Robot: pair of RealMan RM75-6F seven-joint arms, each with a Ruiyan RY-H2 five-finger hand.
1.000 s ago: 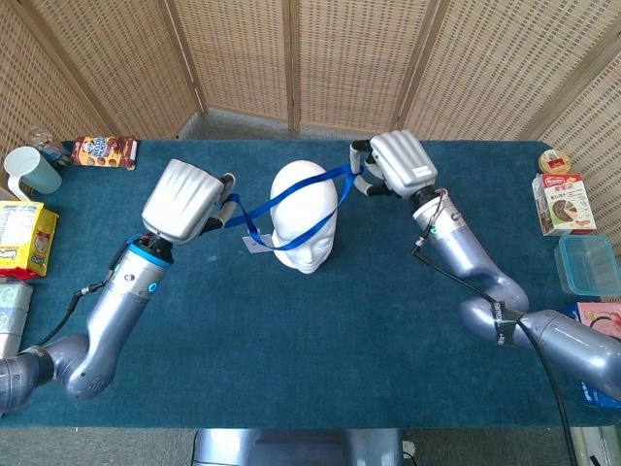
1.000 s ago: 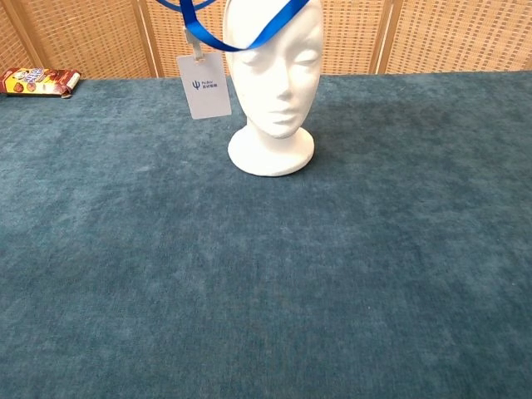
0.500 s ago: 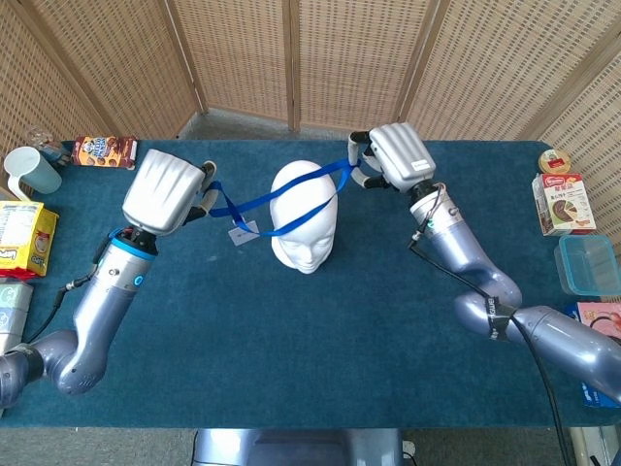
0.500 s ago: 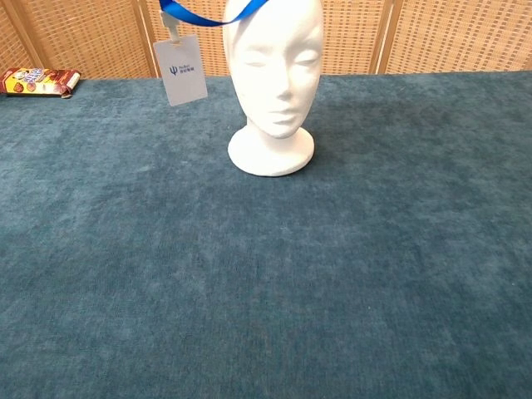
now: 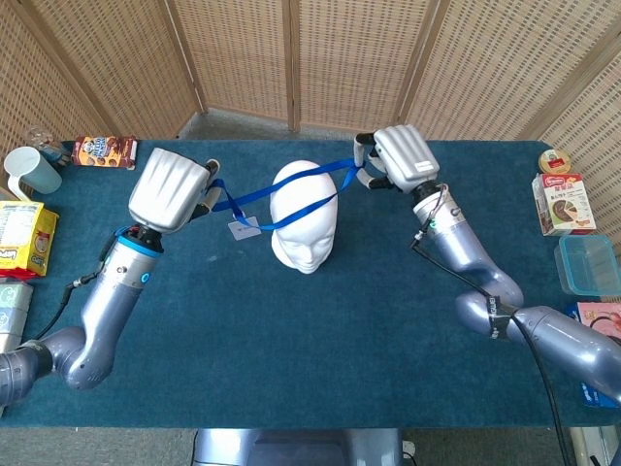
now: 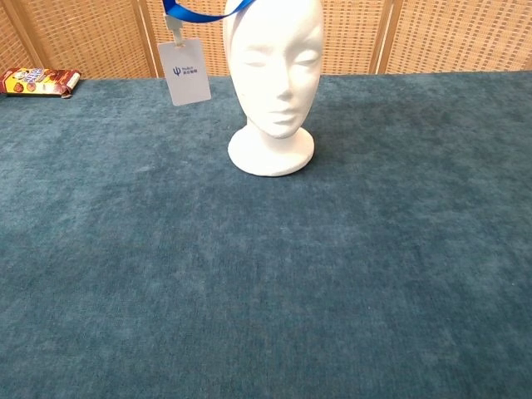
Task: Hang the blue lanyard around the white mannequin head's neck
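Stretching the blue lanyard (image 5: 291,195) across the top of the white mannequin head (image 5: 305,216), each robot hand holds one end: left robot hand (image 5: 173,195) pulls it out to the side, right robot hand (image 5: 399,160) grips it to the right of the head. White badge (image 6: 184,71) dangles near the face, off the teal tabletop (image 6: 266,274)
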